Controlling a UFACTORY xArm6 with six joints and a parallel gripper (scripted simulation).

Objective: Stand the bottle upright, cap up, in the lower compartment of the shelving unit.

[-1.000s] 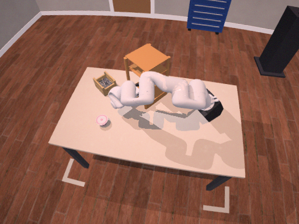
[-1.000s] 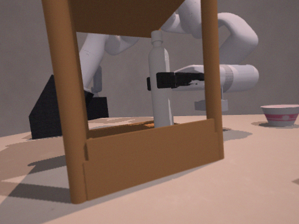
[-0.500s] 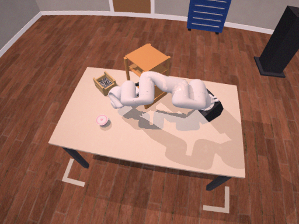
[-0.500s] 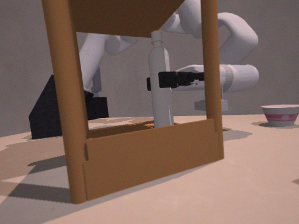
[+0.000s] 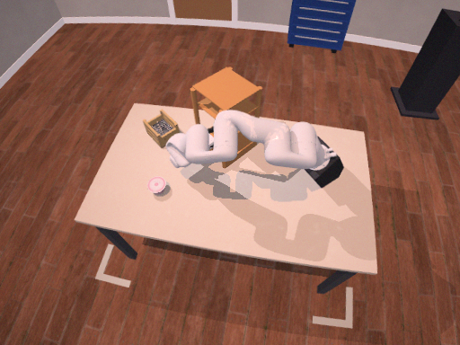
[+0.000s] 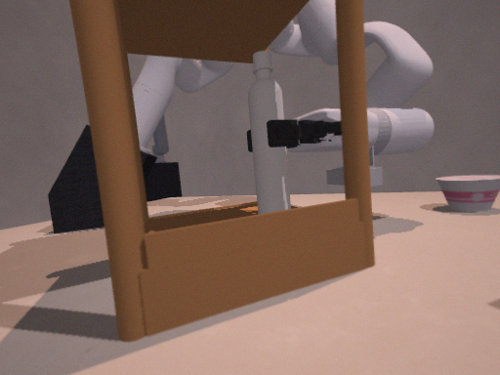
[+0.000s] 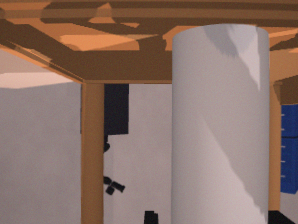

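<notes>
The white bottle (image 6: 266, 137) stands upright, cap up, inside the lower compartment of the orange-brown shelving unit (image 6: 234, 195). Its base is hidden behind the front lip (image 6: 254, 254). My gripper (image 6: 266, 136) reaches in from the right at mid-height of the bottle. Its black fingers sit on either side of the body, spread a little wider than it, so the gripper is open. In the wrist view the bottle (image 7: 220, 125) fills the right half, right in front of the camera, under the shelf board. From above, the shelving unit (image 5: 226, 103) is partly covered by my arm.
A pink and white bowl (image 5: 156, 184) sits on the table at the front left and also shows in the low side view (image 6: 469, 191). A small wooden box (image 5: 160, 128) with small parts stands left of the shelf. My black base (image 5: 328, 166) is at the right.
</notes>
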